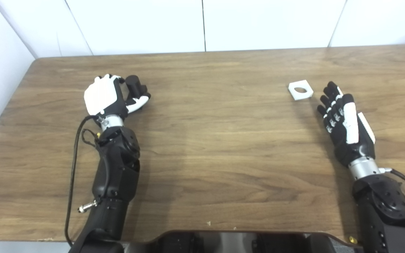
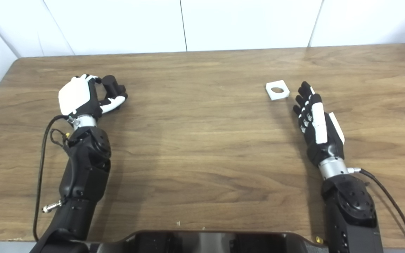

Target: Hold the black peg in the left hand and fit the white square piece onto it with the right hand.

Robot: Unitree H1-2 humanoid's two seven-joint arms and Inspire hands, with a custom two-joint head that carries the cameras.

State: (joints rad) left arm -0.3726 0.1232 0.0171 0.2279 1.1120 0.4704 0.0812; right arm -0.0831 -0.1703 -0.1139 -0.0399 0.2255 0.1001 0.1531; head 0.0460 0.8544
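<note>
Left eye view: my left robot hand curls around the peg, partly hiding it. Right eye view: the square lies on the desk, near my empty, fingers-apart right robot hand.

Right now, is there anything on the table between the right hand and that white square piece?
Nothing. In both views only a short stretch of bare wooden table separates the right hand from the white square piece; its fingertips stop just short.
</note>
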